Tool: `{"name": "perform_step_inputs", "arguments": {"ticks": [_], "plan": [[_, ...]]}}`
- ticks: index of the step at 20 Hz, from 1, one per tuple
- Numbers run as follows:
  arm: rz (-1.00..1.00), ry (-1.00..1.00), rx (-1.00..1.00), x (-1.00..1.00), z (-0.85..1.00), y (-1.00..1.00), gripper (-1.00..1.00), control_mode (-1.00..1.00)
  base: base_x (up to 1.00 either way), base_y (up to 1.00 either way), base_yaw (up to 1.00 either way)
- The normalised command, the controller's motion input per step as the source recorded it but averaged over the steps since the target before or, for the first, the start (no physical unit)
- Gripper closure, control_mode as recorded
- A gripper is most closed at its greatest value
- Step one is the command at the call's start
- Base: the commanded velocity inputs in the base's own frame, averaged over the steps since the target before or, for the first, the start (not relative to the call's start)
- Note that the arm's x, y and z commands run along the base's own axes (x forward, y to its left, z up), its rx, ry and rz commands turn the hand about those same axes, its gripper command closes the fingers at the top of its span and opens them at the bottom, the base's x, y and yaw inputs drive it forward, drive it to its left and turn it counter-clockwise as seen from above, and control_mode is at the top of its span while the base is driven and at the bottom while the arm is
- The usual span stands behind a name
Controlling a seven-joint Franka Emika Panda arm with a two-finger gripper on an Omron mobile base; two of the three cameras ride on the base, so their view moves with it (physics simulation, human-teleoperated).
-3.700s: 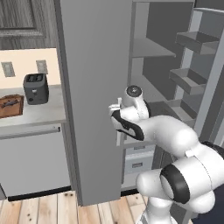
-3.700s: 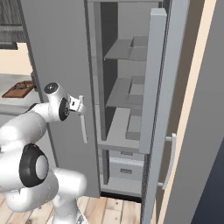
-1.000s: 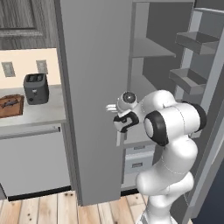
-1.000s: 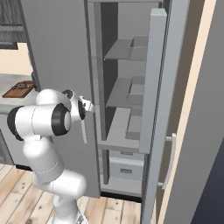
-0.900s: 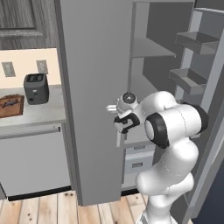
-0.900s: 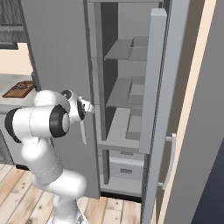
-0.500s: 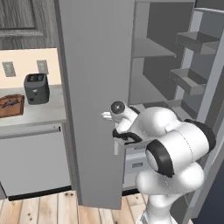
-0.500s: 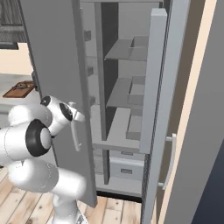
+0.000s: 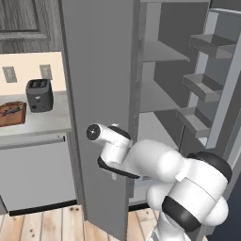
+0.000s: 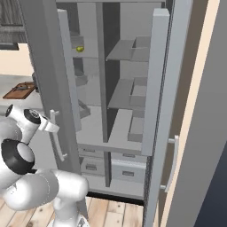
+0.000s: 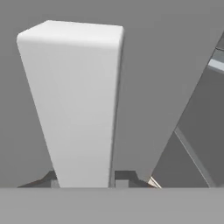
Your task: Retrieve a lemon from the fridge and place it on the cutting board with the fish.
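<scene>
Fingers (image 11: pixel 83 181) clamp the handle (image 11: pixel 74 105); fridge (image 10: pixel 133 26) door swung wider.

Fridge (image 9: pixel 99 94) matte grey in & out w/ pale handle (image 11: pixel 74 109), lemon (image 10: pixel 80 49) bright yellow on upper shelf behind door bin, cutting board (image 9: pixel 12 114) reddish-brown on pale grey bench (image 9: pixel 42 123) at left, toaster (image 9: pixel 39 94) dark grey, cabinets (image 9: pixel 23 21) dark wood-grain, floor (image 9: pixel 42 226) light wood planks.

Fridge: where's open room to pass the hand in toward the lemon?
Bare: the shelves right of the centre divider, and the gap between divider and left-door bins. Crowded: around the lemon, up by the top bin.
</scene>
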Motion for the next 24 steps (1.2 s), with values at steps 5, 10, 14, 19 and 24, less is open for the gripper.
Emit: {"name": "perform_step_inputs", "arguments": {"ticks": [5, 10, 14, 19, 24], "plan": [[-0.24, 0.06, -0.08, -0.81, 0.00, 0.81, 1.00, -1.00, 0.00, 0.00, 0.00], [-0.27, 0.02, -0.13, -0.57, 0.00, 0.85, 1.00, -1.00, 0.00, 0.00, 0.00], [-0.17, 0.00, -0.06, -0.02, 0.00, 0.50, -1.00, -1.00, 0.00, 0.00, 0.00], [-0.09, 0.00, -0.04, 0.00, 0.00, 0.26, -1.00, -1.00, 0.00, 0.00, 0.00], [-0.12, 0.00, -0.08, 0.00, 0.00, 0.53, -1.00, -1.00, 0.00, 0.00, 0.00]]}}
